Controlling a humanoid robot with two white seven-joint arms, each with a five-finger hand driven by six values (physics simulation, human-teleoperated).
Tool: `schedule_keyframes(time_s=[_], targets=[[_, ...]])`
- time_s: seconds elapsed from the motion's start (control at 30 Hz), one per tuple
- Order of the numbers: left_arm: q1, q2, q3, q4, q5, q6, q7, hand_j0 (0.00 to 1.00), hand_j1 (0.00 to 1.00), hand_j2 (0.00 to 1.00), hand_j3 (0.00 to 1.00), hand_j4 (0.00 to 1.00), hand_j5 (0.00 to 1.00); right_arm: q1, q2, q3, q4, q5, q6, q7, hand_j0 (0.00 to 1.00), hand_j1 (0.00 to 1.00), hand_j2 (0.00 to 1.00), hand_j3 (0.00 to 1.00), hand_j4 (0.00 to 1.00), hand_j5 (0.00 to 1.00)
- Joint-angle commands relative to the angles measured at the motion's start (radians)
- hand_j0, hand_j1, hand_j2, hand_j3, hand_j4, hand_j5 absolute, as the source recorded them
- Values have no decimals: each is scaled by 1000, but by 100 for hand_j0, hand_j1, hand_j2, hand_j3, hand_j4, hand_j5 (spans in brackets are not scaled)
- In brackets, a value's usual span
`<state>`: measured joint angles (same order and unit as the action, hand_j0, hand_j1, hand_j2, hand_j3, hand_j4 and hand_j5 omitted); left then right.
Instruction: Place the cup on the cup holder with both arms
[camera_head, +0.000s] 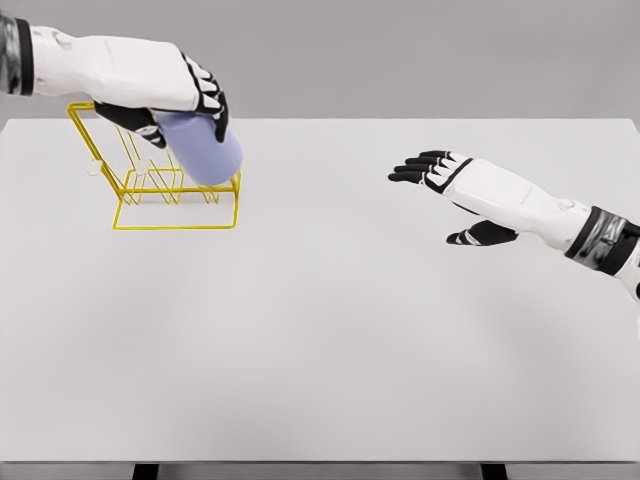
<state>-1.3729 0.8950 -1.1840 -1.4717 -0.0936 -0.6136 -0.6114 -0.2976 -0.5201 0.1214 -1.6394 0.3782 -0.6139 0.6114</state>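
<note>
White table (330, 330), left hand (190, 100) gripping cup (205, 148), seemingly over cup holder (150, 185)

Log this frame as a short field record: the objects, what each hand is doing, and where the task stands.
surface: white table
cup: pale blue cup, tilted, held over the rack
holder: yellow wire cup holder, at the table's far left
left hand: left hand grasping the cup from above
right hand: right hand open, fingers spread, above the table's right side, holding nothing
task state: cup at the holder, not yet released; whether it sits on a peg cannot be told
</note>
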Motion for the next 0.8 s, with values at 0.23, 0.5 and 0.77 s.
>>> schedule_keyframes(time_s=[0.23, 0.5, 0.77], targets=[[6, 27, 3, 4, 6, 3, 1, 55, 55, 55, 55, 55, 55, 0, 0, 0, 0, -5, 3, -1, 100, 100, 100, 100, 100, 100], [17, 45, 1, 5, -11, 3, 1, 55, 55, 55, 55, 55, 55, 0, 0, 0, 0, -5, 3, -1, 100, 100, 100, 100, 100, 100], [23, 51, 1, 27, -21, 3, 1, 55, 55, 55, 55, 55, 55, 0, 0, 1, 0, -5, 3, -1, 100, 100, 100, 100, 100, 100]])
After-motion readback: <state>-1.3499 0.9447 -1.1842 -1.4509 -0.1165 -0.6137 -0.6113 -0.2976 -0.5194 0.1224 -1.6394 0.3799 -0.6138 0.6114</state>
